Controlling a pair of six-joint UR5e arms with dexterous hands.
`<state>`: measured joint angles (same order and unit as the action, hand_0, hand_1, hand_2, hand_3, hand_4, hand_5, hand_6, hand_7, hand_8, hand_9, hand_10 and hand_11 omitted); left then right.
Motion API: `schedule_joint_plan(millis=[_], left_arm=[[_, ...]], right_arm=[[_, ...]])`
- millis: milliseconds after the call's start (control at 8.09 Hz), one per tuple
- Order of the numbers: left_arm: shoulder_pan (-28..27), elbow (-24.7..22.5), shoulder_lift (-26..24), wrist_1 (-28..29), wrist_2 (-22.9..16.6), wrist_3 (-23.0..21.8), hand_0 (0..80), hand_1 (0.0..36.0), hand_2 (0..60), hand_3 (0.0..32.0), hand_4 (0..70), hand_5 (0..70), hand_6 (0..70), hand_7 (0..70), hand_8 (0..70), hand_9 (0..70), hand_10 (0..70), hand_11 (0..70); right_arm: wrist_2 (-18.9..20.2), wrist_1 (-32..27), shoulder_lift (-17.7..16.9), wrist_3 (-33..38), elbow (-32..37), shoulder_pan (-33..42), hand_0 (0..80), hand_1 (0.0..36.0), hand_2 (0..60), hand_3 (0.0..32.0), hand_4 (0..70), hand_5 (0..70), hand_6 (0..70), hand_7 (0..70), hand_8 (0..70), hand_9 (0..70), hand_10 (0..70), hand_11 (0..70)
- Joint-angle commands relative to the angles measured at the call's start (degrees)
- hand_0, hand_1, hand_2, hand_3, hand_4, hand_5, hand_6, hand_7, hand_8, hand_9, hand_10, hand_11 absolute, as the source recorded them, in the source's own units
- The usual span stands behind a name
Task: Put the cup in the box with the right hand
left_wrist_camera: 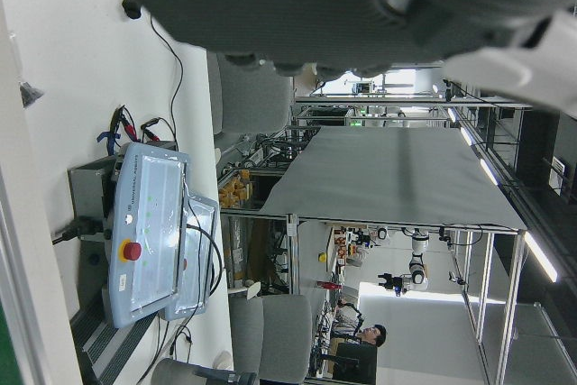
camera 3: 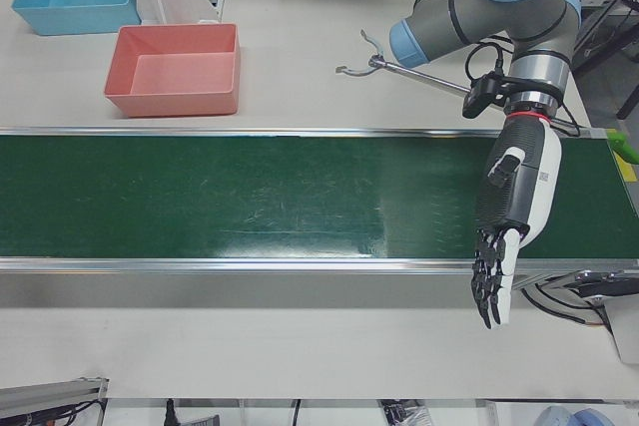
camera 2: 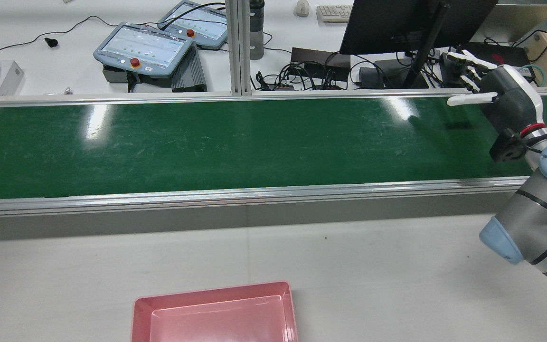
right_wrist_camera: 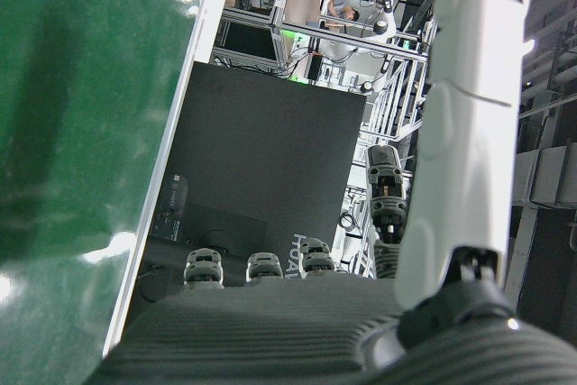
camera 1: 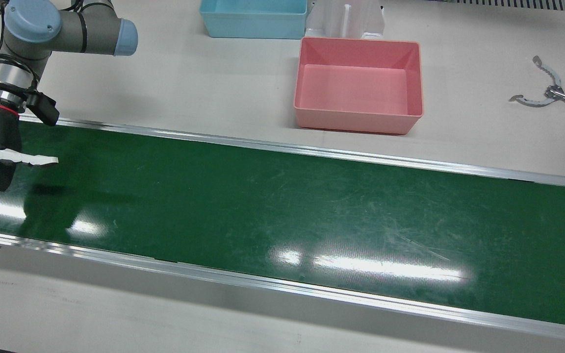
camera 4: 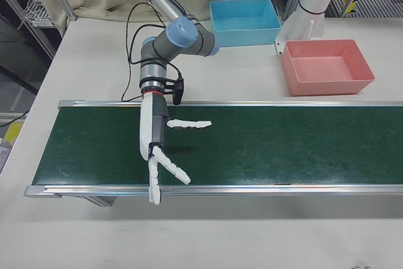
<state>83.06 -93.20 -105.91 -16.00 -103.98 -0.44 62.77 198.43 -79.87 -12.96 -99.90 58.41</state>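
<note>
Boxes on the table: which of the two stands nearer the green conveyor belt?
The pink box. It sits close to the belt edge, while the blue box stands farther back.

**Glossy belt, matt worktop**

The green conveyor belt (camera 1: 282, 211) is glossy, finely scratched, mirroring the lamps, edged with brushed metal rails (camera 1: 312, 152). The worktop (camera 1: 204, 78) looks matt and pale. The pink box (camera 1: 358, 86) is smooth, slightly shiny plastic. The right hand (camera 4: 154, 140) pairs ribbed black palm with smooth white plastic shells.
</note>
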Motion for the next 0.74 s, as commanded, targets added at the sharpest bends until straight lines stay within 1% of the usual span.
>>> schedule_joint_plan(millis=[0, 124, 247, 371, 495, 618], left_arm=[[0.00, -0.05, 0.00, -0.09, 0.00, 0.00, 0.0, 0.0, 0.0, 0.0, 0.0, 0.0, 0.0, 0.0, 0.0, 0.0, 0.0, 0.0], [0.00, 0.04, 0.00, 0.00, 0.00, 0.00, 0.0, 0.0, 0.0, 0.0, 0.0, 0.0, 0.0, 0.0, 0.0, 0.0, 0.0, 0.0], [0.00, 0.39, 0.00, 0.17, 0.00, 0.00, 0.0, 0.0, 0.0, 0.0, 0.0, 0.0, 0.0, 0.0, 0.0, 0.0, 0.0, 0.0], [-0.09, 0.48, 0.00, 0.18, 0.00, 0.00, 0.0, 0.0, 0.0, 0.0, 0.0, 0.0, 0.0, 0.0, 0.0, 0.0, 0.0, 0.0], [0.00, 0.48, 0.00, 0.09, 0.00, 0.00, 0.0, 0.0, 0.0, 0.0, 0.0, 0.0, 0.0, 0.0, 0.0, 0.0, 0.0, 0.0], [0.00, 0.48, 0.00, 0.18, 0.00, 0.00, 0.0, 0.0, 0.0, 0.0, 0.0, 0.0, 0.0, 0.0, 0.0, 0.0, 0.0, 0.0]], right_arm=[[-1.42, 0.03, -0.98, -0.14, -0.90, -0.31, 62.0, 17.4, 0.0, 0.0, 13.7, 7.6, 4.6, 8.1, 2.4, 5.4, 3.6, 7.8], [-1.42, 0.03, -1.16, -0.05, -1.34, -0.14, 61.6, 18.2, 1.7, 0.0, 13.3, 7.6, 4.6, 8.6, 2.3, 5.4, 3.4, 7.6], [-1.42, 0.03, -1.08, -0.23, -1.78, 0.21, 61.7, 17.5, 0.0, 0.0, 14.1, 7.5, 4.6, 8.4, 2.3, 5.3, 3.4, 7.5], [-1.33, -0.15, -1.08, -0.23, -1.96, 0.13, 61.0, 18.2, 1.7, 0.0, 13.1, 7.5, 4.6, 8.1, 2.4, 5.4, 3.4, 7.5], [-1.33, -0.06, -1.08, -0.23, -1.96, 0.13, 62.6, 16.9, 0.0, 0.0, 15.6, 7.6, 4.7, 8.7, 2.5, 5.6, 3.3, 7.4], [-1.33, 0.03, -1.08, -0.32, -1.96, 0.30, 62.6, 17.2, 0.0, 0.0, 15.8, 7.6, 4.8, 9.5, 2.5, 5.9, 3.3, 7.4]])
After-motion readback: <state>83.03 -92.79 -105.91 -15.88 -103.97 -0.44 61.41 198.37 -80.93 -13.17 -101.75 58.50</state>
